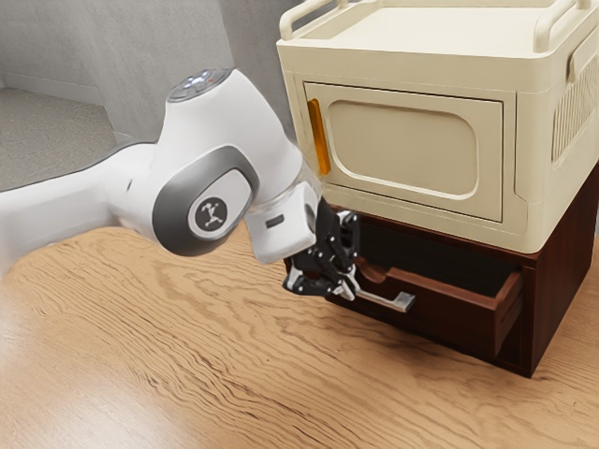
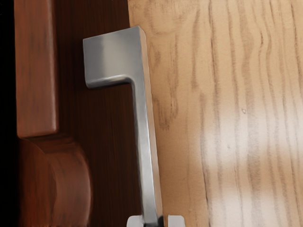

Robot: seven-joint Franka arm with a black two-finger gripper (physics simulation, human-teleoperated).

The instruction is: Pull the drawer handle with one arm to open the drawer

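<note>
One table [image 1: 187, 374] runs under everything, and on the exterior view's left one white arm [image 1: 267, 140] stretches over it to the drawer [image 1: 440, 313]. The arm wears one round badge [image 1: 211, 215], dark with a light symbol. At its end, one black gripper [image 1: 349, 283] is in front of the drawer, at the near end of the handle [image 1: 404, 302]; I cannot tell whether its jaws are clenched on the bar or released. There is one handle, silver, fixed to the drawer's front face and standing off from it, with a squared bend at its far end. The one drawer is partly pulled out, its dark inside showing behind a front whose upper edge has a curved notch [image 1: 374, 272]. Above the drawer sits one cream box [image 1: 529, 150] with one door [image 1: 402, 140], one orange grip [image 1: 320, 137] at that door's exterior view's left edge, and two rails [image 1: 558, 21] on top. Around the drawer and under the box is one dark brown cabinet [image 1: 563, 271].
</note>
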